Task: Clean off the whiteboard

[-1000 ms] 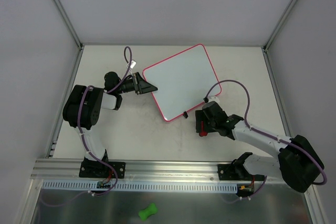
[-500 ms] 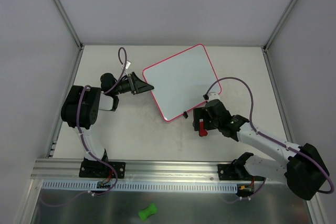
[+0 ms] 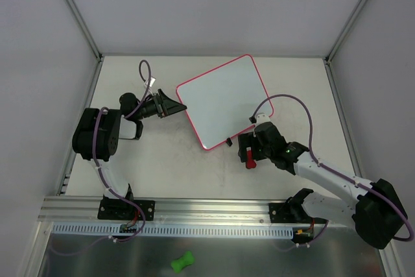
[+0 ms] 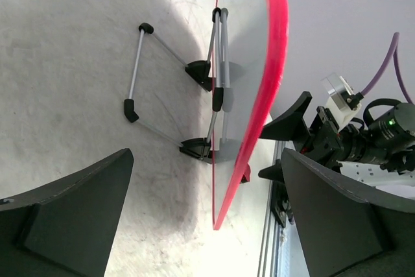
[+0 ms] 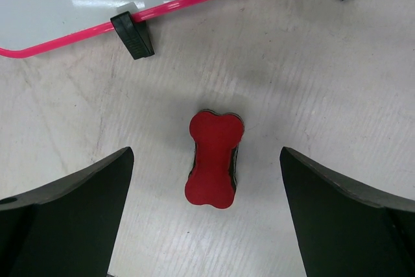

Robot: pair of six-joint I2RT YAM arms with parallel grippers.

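Note:
The whiteboard (image 3: 224,102), white with a red-pink rim, stands tilted at the table's middle; I see no marks on its face. My left gripper (image 3: 176,105) stands open just off its left corner. From the left wrist the board shows edge-on (image 4: 272,63), its corner between my spread fingers (image 4: 65,218) and touching neither. A small red bone-shaped eraser (image 3: 249,159) lies on the table in front of the board's near edge. My right gripper (image 3: 248,152) hovers open over it; the eraser (image 5: 215,159) lies free between the wide-apart fingers (image 5: 350,212).
A wire stand (image 4: 214,89) props the board from below. Black feet (image 5: 133,34) sit on its near rim. An aluminium rail (image 3: 214,209) runs along the table's front, with a green bone-shaped thing (image 3: 182,262) beyond it. Enclosure walls stand on both sides.
My left gripper has opened wide and drawn back leftward from the board's corner. My right gripper has opened fully and shifted slightly over the eraser. The board has stayed put.

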